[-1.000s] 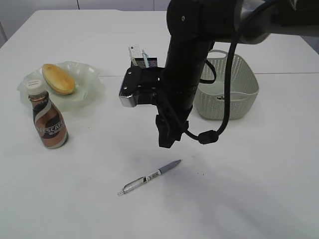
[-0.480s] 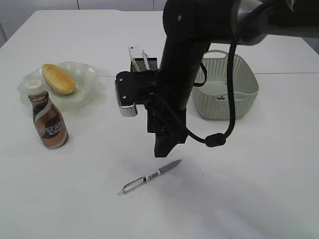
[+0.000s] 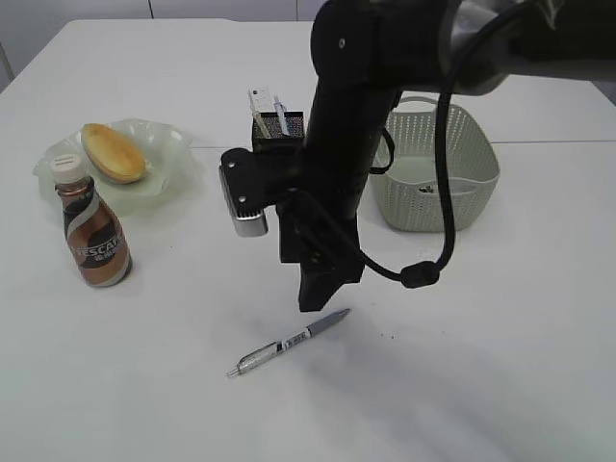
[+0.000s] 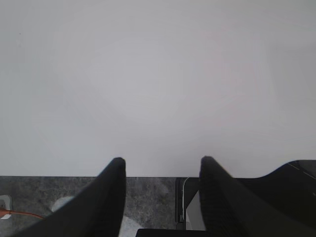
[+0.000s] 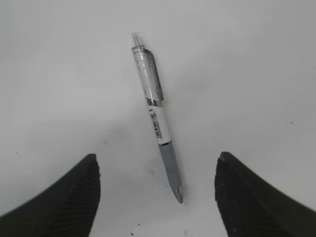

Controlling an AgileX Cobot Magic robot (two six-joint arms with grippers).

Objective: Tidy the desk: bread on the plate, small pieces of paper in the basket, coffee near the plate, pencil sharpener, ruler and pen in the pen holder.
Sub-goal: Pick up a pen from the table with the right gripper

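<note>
A clear pen (image 3: 289,343) with a grey grip lies on the white desk (image 3: 500,375). My right gripper (image 3: 319,295) hangs just above the pen's tip end, pointing down. In the right wrist view the pen (image 5: 155,113) lies lengthwise between the fingers of that gripper (image 5: 158,157), which is open and touches nothing. The bread (image 3: 113,152) rests on the green plate (image 3: 171,144), and the coffee (image 3: 92,239) stands just in front of it. The black pen holder (image 3: 279,125) has white items sticking out. My left gripper (image 4: 163,159) is open and empty over the desk's edge.
The perforated basket (image 3: 438,173) stands at the right behind my right arm, next to the pen holder. The arm's black cable (image 3: 414,274) loops down beside the gripper. Floor shows past the desk edge in the left wrist view.
My right gripper has moved a little to the left over the pen's tip end, and its jaws have spread wider. The pen has not moved.
</note>
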